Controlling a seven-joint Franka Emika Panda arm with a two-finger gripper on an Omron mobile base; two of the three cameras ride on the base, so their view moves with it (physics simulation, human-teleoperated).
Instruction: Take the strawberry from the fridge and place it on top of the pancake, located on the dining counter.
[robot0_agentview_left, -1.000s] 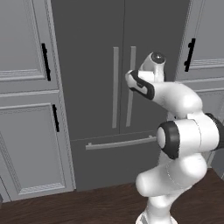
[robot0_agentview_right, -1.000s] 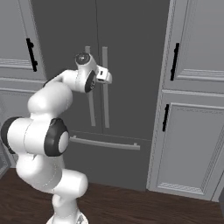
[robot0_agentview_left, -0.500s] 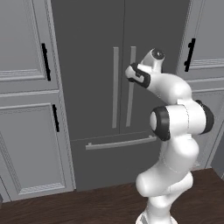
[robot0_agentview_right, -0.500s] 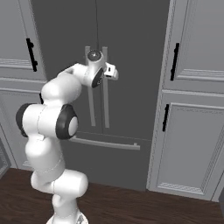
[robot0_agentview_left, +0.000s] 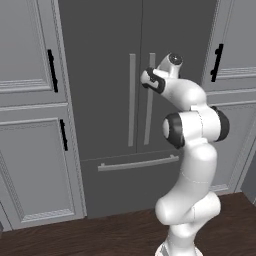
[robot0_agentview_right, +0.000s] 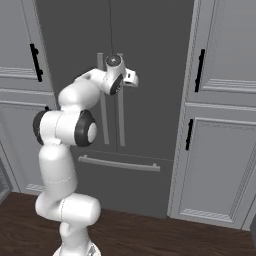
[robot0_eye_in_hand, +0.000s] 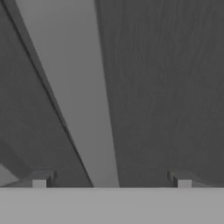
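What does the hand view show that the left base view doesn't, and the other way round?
Hand view: the open gripper up close, its tips spread wide, with a pale bar handle running up between them. Left base view: the whole shut fridge, its drawer handle, the light grey cabinets beside it and the dark wood floor. Both: the fridge's dark door and a vertical handle.

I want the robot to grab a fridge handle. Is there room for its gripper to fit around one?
Likely yes. In the hand view the open gripper straddles one pale bar handle of the fridge, with bare dark door on either side. It is tighter between the two handles, which stand close together at the door seam.
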